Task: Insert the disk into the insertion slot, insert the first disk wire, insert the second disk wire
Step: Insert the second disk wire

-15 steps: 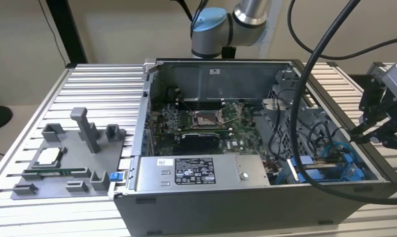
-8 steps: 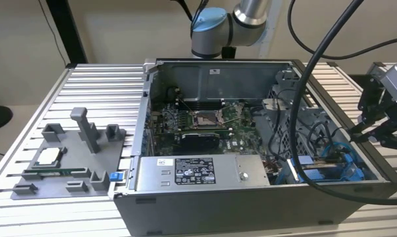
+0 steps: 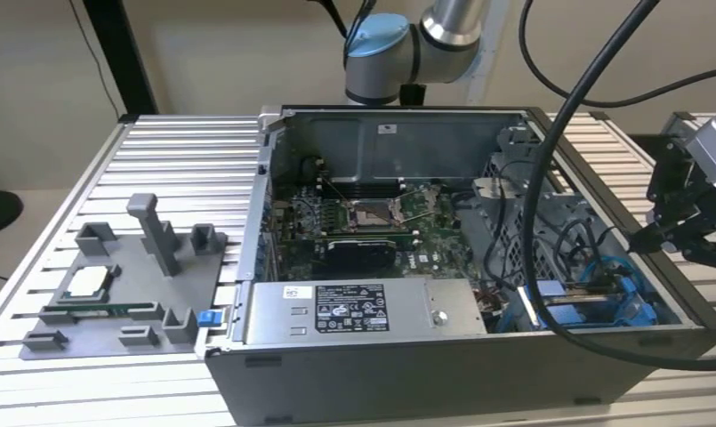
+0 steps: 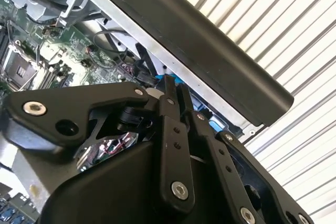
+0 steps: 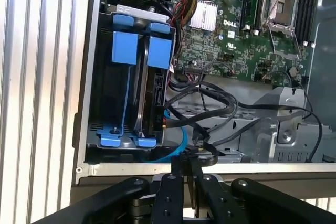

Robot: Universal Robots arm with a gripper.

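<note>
— Where's the disk sitting?
— On edge inside the insertion slot, in the corner of the computer case, blue cables curling just beside it.
— And the hand?
— Just outside the case wall near that slot, its fingers pressed together, holding a black cable.

The exterior view is looking down from the front, fairly high, over the open grey metal computer case on the ribbed aluminium table; both wrist views are sitting close above the case's edge, sharing its green motherboard
</note>
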